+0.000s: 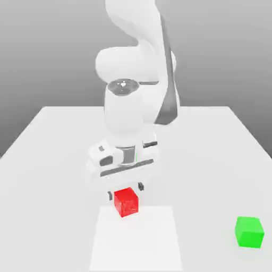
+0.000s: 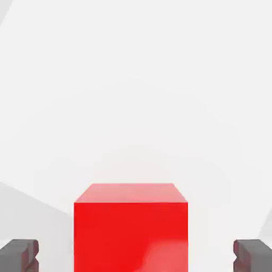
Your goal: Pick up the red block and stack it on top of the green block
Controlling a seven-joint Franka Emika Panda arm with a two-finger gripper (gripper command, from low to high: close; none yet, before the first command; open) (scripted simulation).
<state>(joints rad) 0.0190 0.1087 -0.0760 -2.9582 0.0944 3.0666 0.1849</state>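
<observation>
On the white desk (image 1: 212,138), the pincer (image 2: 136,255) stands wide around the red block (image 1: 126,202), fingertips (image 2: 20,254) clear of its sides. Well apart sits the green block (image 1: 249,231).

Table layout

The red block (image 1: 126,202) is sitting on the table (image 1: 212,154); the green block (image 1: 249,231) is lying well apart, toward the exterior view's right.

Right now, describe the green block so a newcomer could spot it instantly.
Start at the white table with the white robot arm over its middle. Go to the near edge on the exterior view's right: the green block sits there alone, well apart from the arm. It matches the red block in shape; colour alone separates them.
</observation>
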